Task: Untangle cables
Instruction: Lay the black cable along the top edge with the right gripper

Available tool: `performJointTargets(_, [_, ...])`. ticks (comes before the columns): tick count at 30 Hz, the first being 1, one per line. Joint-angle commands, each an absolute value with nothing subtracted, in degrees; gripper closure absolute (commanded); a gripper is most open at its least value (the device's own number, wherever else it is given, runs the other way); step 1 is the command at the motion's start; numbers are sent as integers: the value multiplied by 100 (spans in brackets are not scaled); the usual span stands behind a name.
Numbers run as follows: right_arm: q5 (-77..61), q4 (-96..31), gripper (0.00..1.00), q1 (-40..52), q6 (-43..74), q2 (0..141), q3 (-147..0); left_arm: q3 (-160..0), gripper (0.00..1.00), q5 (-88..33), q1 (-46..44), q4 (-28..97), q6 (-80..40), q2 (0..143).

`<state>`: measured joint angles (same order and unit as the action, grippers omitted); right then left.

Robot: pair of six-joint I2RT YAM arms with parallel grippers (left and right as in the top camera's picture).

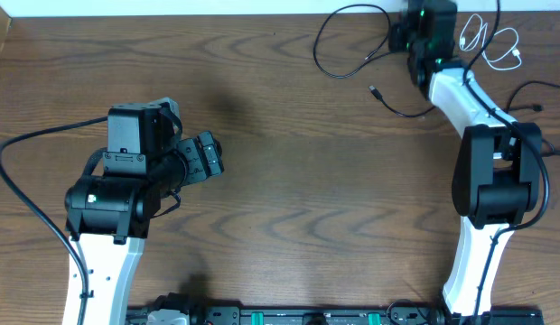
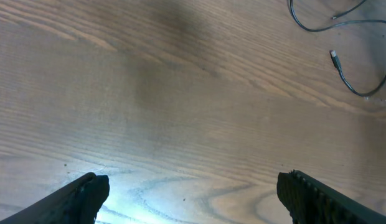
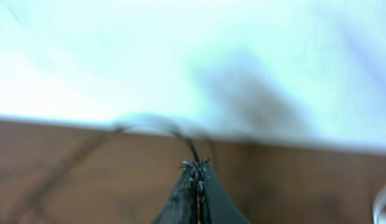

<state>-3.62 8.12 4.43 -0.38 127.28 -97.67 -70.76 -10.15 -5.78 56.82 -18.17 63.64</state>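
The left gripper [image 2: 193, 183] hangs over the bare wooden table [image 1: 289, 208], its jaws wide apart. Farther out, a loose black plug [image 1: 374, 89] lies on the wood. At the far edge, the right gripper [image 3: 196, 167] is pinched together on a thin, blurred black cable [image 3: 192, 148]. The white cable [image 1: 515, 54] loops just to its right.

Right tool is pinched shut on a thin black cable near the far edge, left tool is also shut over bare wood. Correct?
No. The left tool is open: the left wrist view shows its jaws wide apart over the bare brown wooden table. The rest holds: the right tool is pinched shut on the thin black cable.
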Motion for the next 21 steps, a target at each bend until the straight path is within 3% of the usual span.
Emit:
performJointTargets(1, [-766,633,99,499,80,12680,-10422,-7133,8,-980,-554,5697,-1769,6366])
performJointTargets(9, [-648,-3103,99,582,464,12676,-10827,-7133,8,-980,-554,5697,-1769,6366])
performJointTargets(12, [-305,-3903,99,578,690,12678,-10678,-7133,8,-982,-554,5697,-1769,6366])
performJointTargets(16, [128,-3586,99,567,681,12704,-10191,-7133,8,-982,-554,5697,-1769,6366])
performJointTargets(21, [773,-1474,93,513,104,12908,-9299,-7133,8,-982,-554,5697,-1769,6366])
